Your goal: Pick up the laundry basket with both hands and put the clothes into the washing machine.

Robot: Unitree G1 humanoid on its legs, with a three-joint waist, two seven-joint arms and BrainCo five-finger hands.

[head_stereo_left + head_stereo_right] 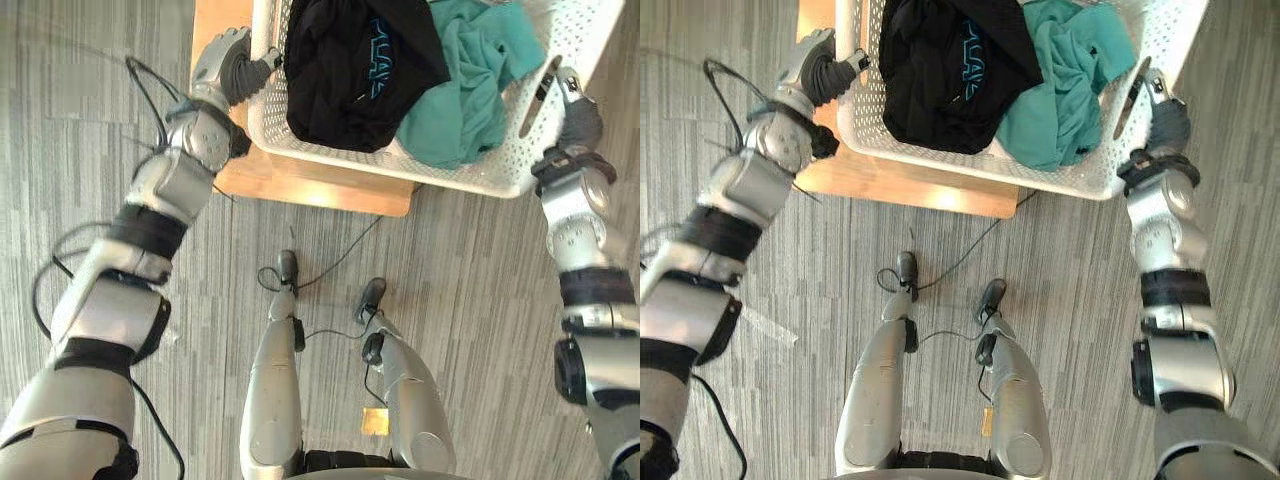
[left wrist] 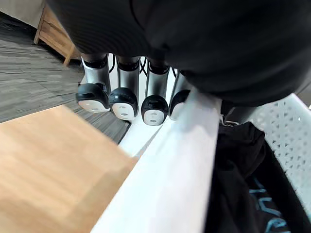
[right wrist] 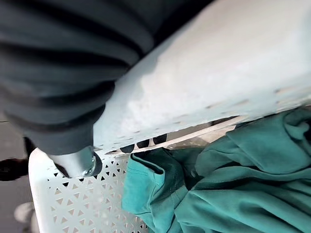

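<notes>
A white perforated laundry basket [image 1: 330,155] is being moved by both my hands over a low wooden table [image 1: 290,185]. A black garment [image 1: 350,70] and a teal garment [image 1: 470,80] lie inside it. My left hand [image 1: 225,60] is on the basket's left rim [image 2: 180,170], with its fingers [image 2: 124,99] down the outside wall and the thumb inside beside the black garment [image 2: 243,184]. My right hand [image 1: 578,120] grips the right rim [image 3: 218,73]. Its fingertips show through the handle slot and its thumb [image 3: 73,162] lies against the perforated wall, above the teal garment [image 3: 233,194].
Grey striped carpet [image 1: 80,120] surrounds the table on all sides. The basket overhangs the table's right edge. Another piece of wooden furniture [image 2: 53,34] stands on the carpet beyond my left hand.
</notes>
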